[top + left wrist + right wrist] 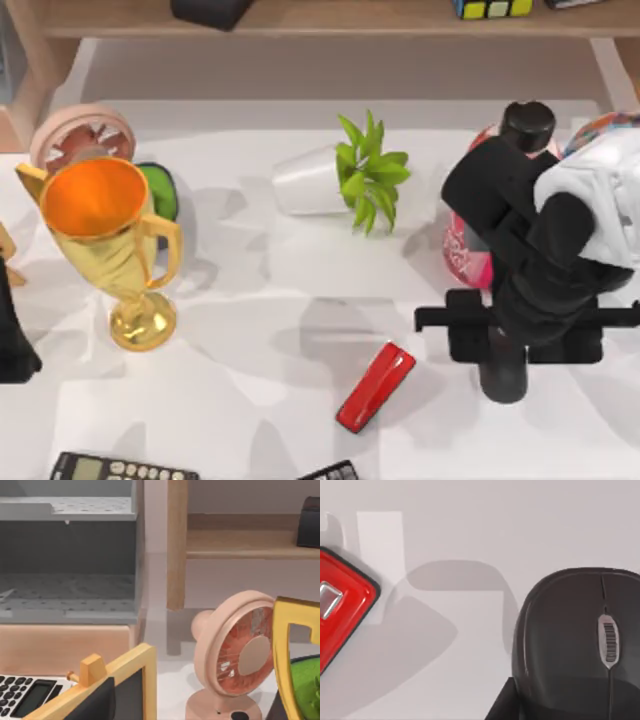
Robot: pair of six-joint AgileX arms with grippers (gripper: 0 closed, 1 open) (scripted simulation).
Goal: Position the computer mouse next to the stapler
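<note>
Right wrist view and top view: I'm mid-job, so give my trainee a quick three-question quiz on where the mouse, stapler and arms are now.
1. True or false: the stapler lies flat on the table, set diagonally in the top view.
2. Where is the right gripper in the top view? A) just right of the stapler B) over the gold trophy C) up at the shelf
3. Fill in: in the right wrist view, the computer mouse and the stapler are ____ (touching / apart).

Key: 1 true. 2 A; the left arm sits parked at the table's left edge. 3 apart, with bare table between them.
</note>
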